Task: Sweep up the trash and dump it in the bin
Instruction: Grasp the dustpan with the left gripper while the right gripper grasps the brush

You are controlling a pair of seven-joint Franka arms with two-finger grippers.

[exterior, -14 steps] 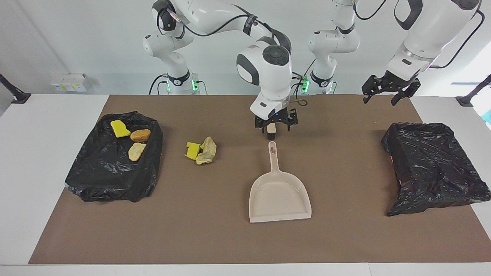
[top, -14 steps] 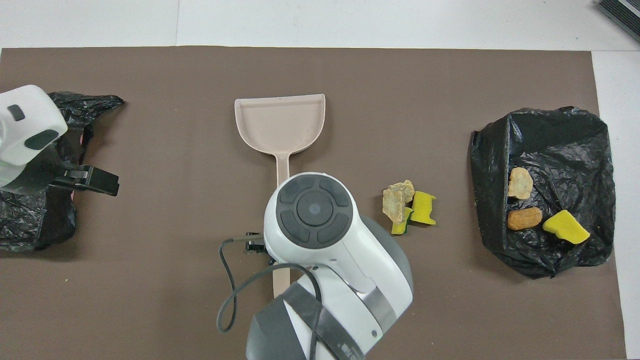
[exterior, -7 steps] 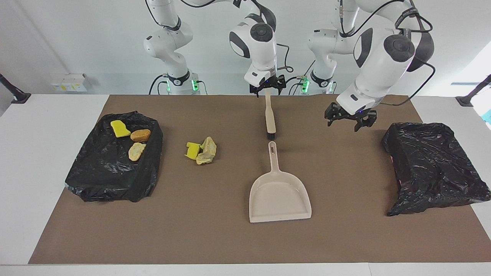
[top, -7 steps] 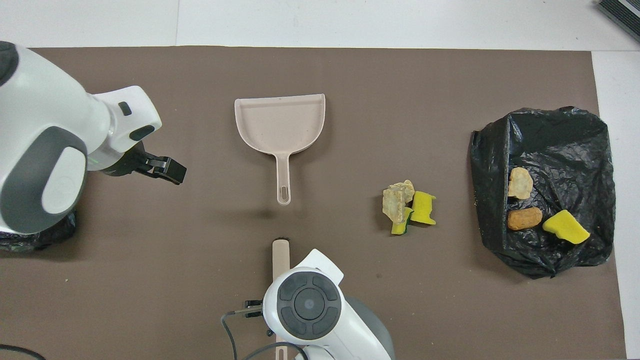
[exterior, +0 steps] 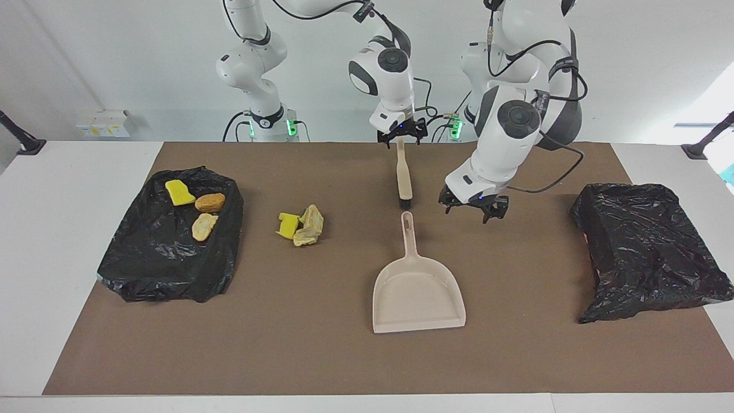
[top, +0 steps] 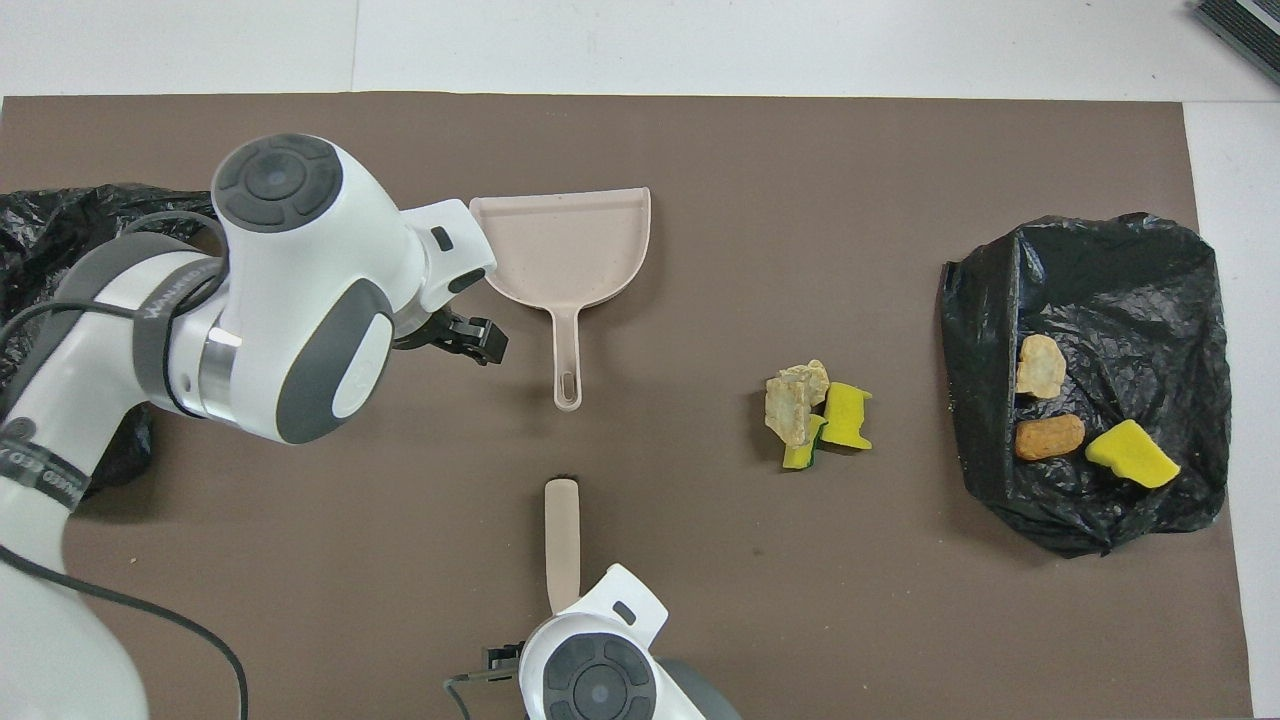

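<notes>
While the right gripper (exterior: 401, 139) hovers open and empty above the brush (exterior: 404, 175) near the dustpan (exterior: 417, 292), the left gripper (exterior: 473, 207) hovers open and empty beside the dustpan's handle.

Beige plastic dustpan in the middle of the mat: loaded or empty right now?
Empty. The beige plastic dustpan lies flat with a bare tray in both views; the small pile of yellow sponge and beige scraps sits on the brown mat beside it.

A white table (exterior: 69, 241) carries a brown mat (exterior: 321, 338): dustpan (exterior: 417, 292) at centre, trash pile (exterior: 301, 225) at nine o'clock, black bags (exterior: 172, 241) at both ends.
</notes>
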